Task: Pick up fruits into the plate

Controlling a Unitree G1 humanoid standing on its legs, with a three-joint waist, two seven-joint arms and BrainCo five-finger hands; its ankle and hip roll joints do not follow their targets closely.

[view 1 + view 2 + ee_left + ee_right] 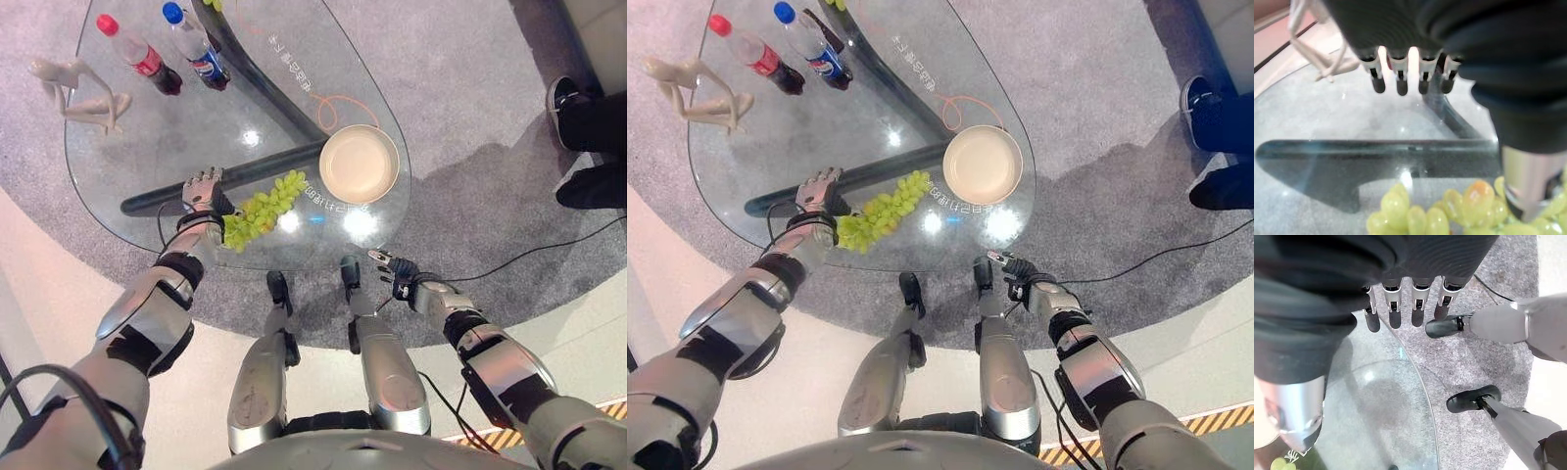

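Observation:
A bunch of green grapes [265,208] lies on the glass table [137,147] near its front edge. Just right of the bunch and a little farther back sits an empty beige plate [359,164]. My left hand [203,188] rests over the table at the bunch's left end, open, fingers [1398,78] straight and pointing away. In the left wrist view the grapes [1449,210] lie by the thumb [1528,186]. My right hand [392,266] hangs open off the table's near edge, over the carpet, holding nothing.
Two bottles stand at the table's far left, one red-capped [137,54], one blue-capped [194,44]. A pale figurine [78,93] lies left of them. A person's dark shoes [583,108] stand on the carpet to the right. Bare glass lies between bottles and grapes.

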